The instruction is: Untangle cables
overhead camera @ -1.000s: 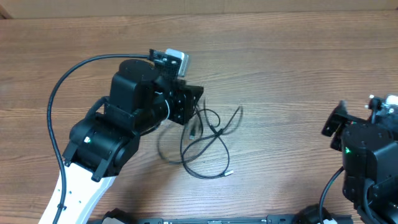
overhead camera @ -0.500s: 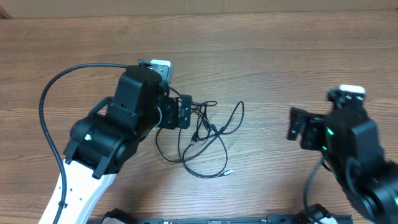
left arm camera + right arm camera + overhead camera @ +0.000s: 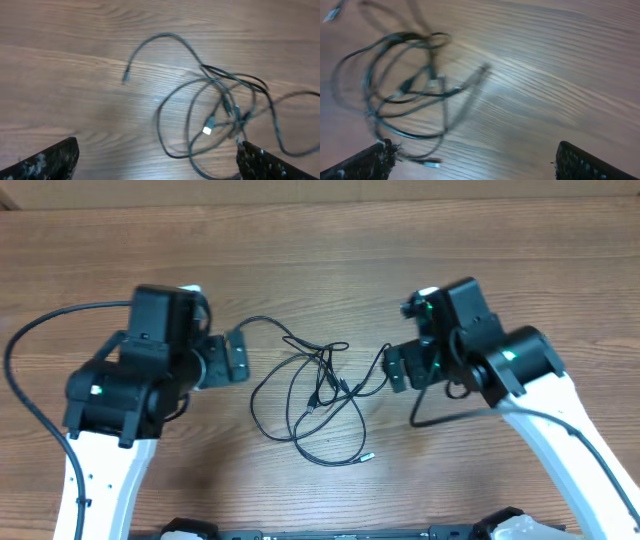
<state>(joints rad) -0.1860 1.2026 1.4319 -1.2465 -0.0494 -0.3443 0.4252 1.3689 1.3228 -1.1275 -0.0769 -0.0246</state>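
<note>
At nine o'clock of the pile, the left gripper point(image 3: 237, 358) hovers with fingers spread wide, holding nothing. The cables point(image 3: 320, 395) lie mid-desk point(image 3: 330, 250) in one crossed knot of loops. Only one plug end point(image 3: 125, 77) reaches out toward ten o'clock, so most untangling looks undone. At three o'clock, the right gripper point(image 3: 397, 367) gapes empty too.

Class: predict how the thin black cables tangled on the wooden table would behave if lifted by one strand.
Probably floppy: the thin black cables lie in loose curves. Crossed loops suggest the others would drag along. Likely light, being so thin.
</note>
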